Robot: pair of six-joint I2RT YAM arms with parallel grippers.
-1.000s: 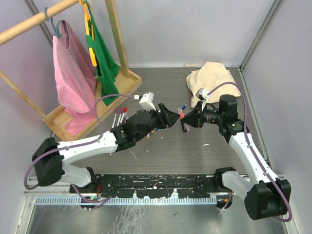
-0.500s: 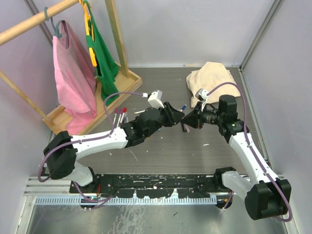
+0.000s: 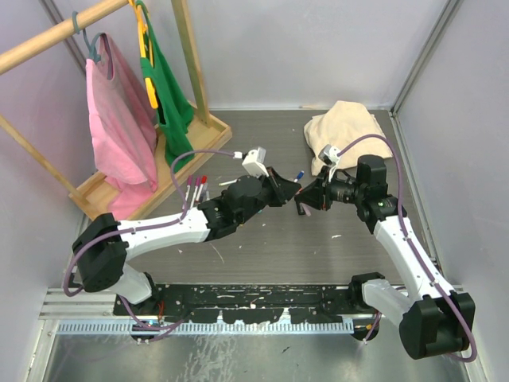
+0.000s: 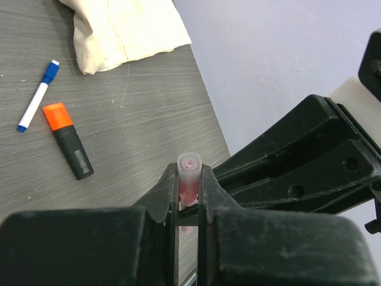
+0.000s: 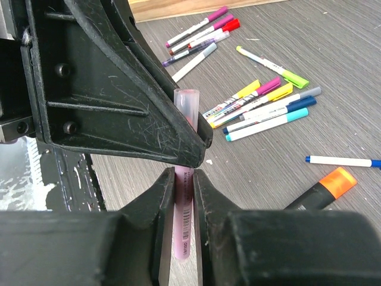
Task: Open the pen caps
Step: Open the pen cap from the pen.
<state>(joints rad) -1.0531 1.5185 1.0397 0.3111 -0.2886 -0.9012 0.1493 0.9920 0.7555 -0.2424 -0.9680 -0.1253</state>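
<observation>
A pink pen (image 5: 183,220) is held in mid-air between the two arms. My right gripper (image 5: 184,176) is shut on its pink barrel, the barcode showing between the fingers. My left gripper (image 4: 190,176) is shut on the pen's translucent pink cap (image 4: 190,164), which sticks up just past the fingertips. From above, the left gripper (image 3: 291,191) and right gripper (image 3: 307,196) meet tip to tip over the table's middle. In the right wrist view the cap (image 5: 187,101) is half hidden behind a left finger (image 5: 119,89). Several capped markers (image 5: 256,101) lie on the table.
An orange-capped black highlighter (image 4: 68,140) and a blue-capped pen (image 4: 37,98) lie near a beige cloth (image 3: 346,131) at the back right. A wooden rack (image 3: 191,139) with pink and green garments stands at the back left. More pens (image 3: 195,187) lie by its base.
The left arm reached right to the pen in the right gripper, and its jaws went from open to shut on the cap. The right arm has not moved.
</observation>
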